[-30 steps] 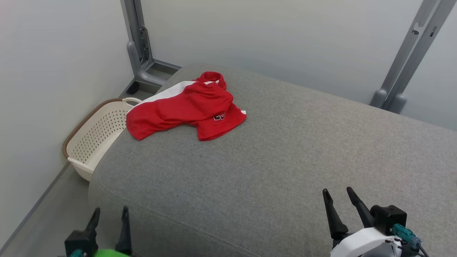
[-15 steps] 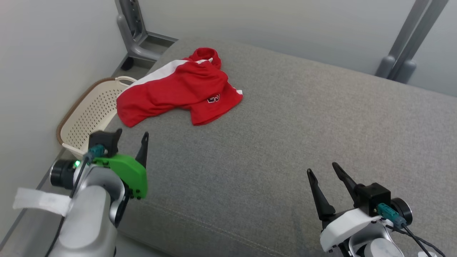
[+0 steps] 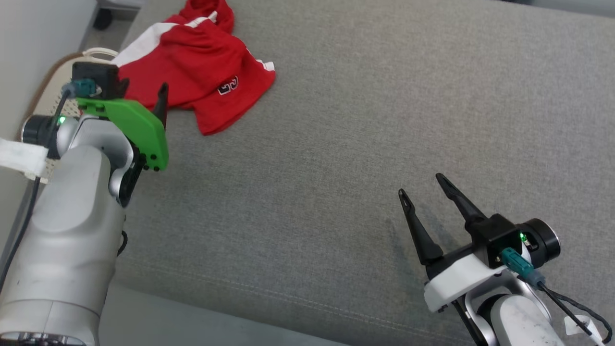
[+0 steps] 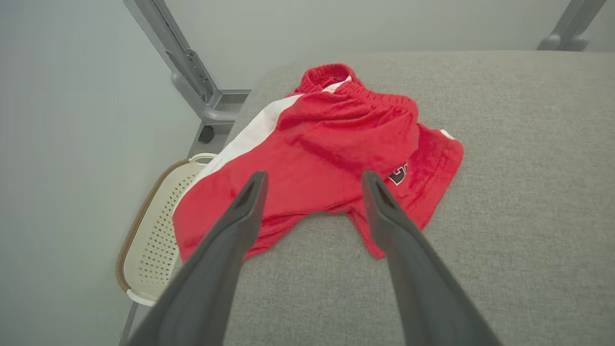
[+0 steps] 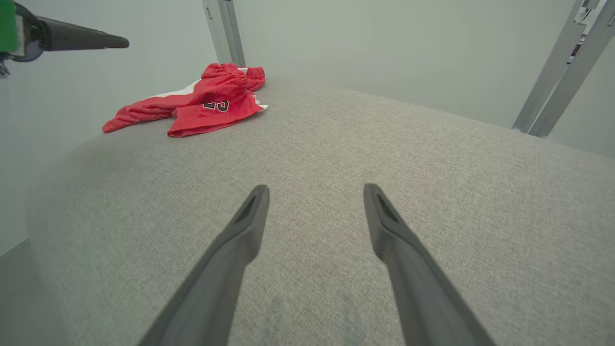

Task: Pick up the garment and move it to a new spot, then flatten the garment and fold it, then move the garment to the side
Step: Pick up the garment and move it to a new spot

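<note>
The grey upholstered surface (image 3: 360,120) spans the head view. The silver left arm (image 3: 72,216) rises along its left edge, wrist bent so the green-cased left tool (image 4: 313,175) points at the garment, fingers apart and holding nothing. The right arm (image 3: 504,307) reaches up from the lower right, its right tool (image 3: 420,185) hovering over bare fabric, fingers spread and empty. The garment (image 3: 192,72), crumpled red shorts with a white stripe, lies at the surface's far left corner, above a perforated cream basket (image 4: 158,230) on the floor.
</note>
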